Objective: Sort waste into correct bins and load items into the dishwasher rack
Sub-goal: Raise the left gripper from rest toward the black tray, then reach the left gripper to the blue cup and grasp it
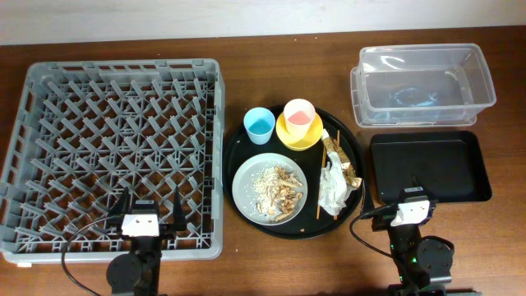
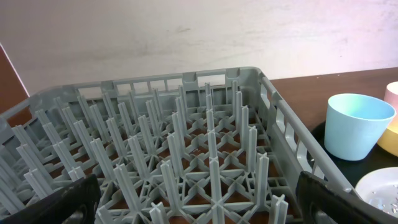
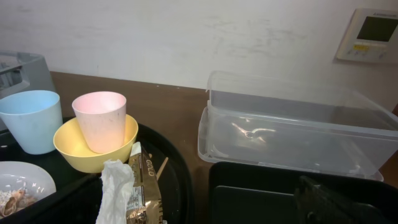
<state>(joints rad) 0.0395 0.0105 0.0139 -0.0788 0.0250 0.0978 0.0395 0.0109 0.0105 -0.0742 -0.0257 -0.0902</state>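
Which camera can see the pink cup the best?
The right wrist camera: the pink cup is close and side-on, standing in the yellow bowl. Overhead shows only its rim and inside from above. The left wrist view catches just a sliver at its right edge.

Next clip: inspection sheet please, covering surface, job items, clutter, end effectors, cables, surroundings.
Surface: brown wooden table.
Job's things: large grey pegged plastic rack at left, nothing in it; light-blue cup, pink cup inside yellow bowl, pale grey round plate carrying rice-and-brown food scraps, wooden chopsticks, gold-brown wrapper, crumpled white napkin, all on the large round black tray; clear rectangular plastic tub and shallow black rectangular tray at right, both look empty.
Clutter: nothing seen.
End effectors: left end effector open, empty, over rack's near edge; right end effector at rectangular tray's near edge, open.
Cables: black cable looping beside each arm.
Surroundings: white wall; wall-mounted control panel.
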